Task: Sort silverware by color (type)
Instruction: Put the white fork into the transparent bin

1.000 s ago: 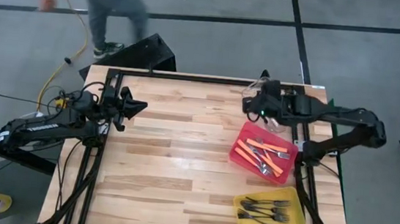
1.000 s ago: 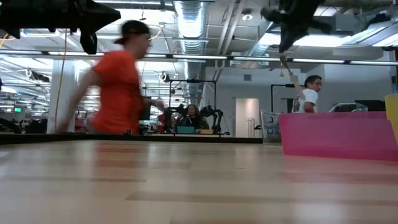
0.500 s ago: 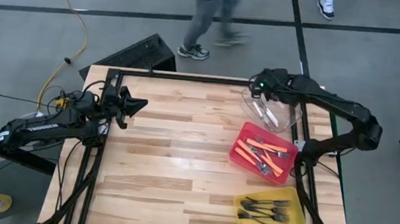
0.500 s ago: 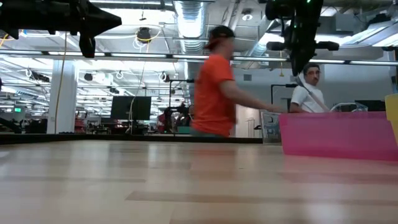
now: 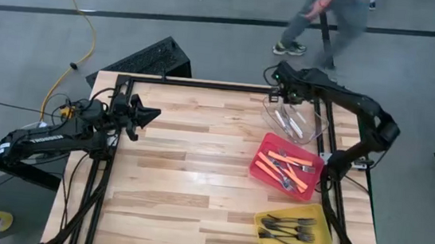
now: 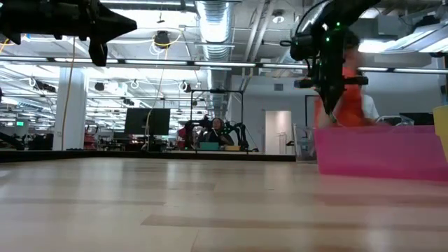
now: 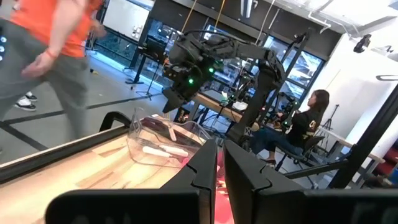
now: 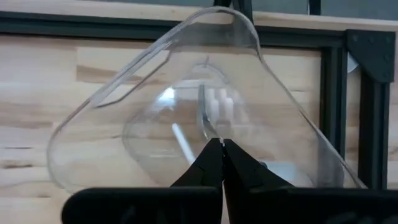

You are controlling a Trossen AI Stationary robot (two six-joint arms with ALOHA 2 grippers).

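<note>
Both arms are dark, near-black, built of rounded, tube-like segments joined at bulky joints. The left arm (image 5: 48, 135), at the table's (image 5: 188, 175) left edge, carries black cabling looped around its wrist, and its base sits beside a yellow cable on the floor. The right arm (image 5: 362, 120), at the table's far right corner, shows a small green light near its wrist. Each claw ends in two flat, black, angular fingers tapering to blunt tips: left claw (image 7: 219, 163), right claw (image 8: 221, 155).
</note>
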